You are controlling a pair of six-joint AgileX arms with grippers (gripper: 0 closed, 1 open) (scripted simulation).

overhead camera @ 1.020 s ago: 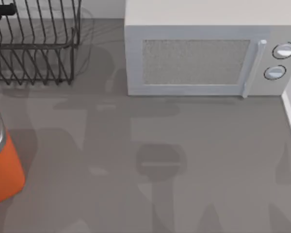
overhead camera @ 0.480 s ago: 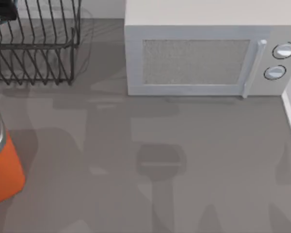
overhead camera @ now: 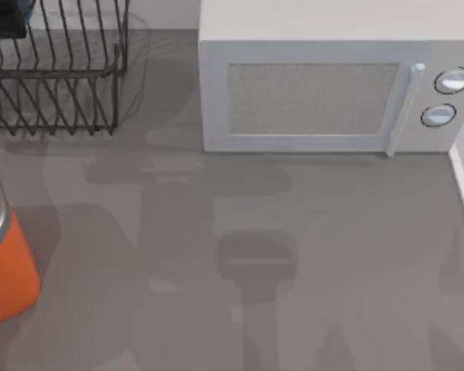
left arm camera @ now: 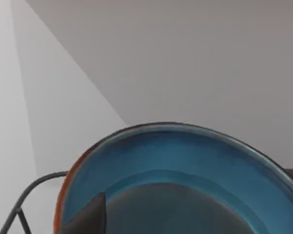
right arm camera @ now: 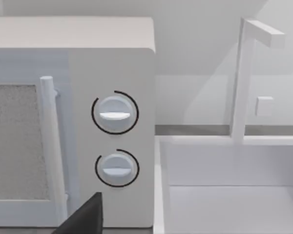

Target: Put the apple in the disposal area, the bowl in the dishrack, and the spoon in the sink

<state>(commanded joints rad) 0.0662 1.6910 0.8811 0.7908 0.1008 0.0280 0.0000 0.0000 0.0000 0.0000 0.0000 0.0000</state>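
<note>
Left jaws: you are looking past the left gripper, a dark shape low in the left wrist view; I judge the jaws are pinching the bowl, though the contact itself is hidden.
Bowl: its blue inside and reddish rim are sitting just above the wires of the dishrack, at the worktop's far left corner.
Step in hand: you are placing the bowl in the dishrack.
Next move: I think you need to lower it between the upright dividers and only then spread the jaws.
Right gripper: I cannot tell its state; it is facing the microwave and the sink.
Disposal area: the orange disposal area is standing at the left edge.
</note>
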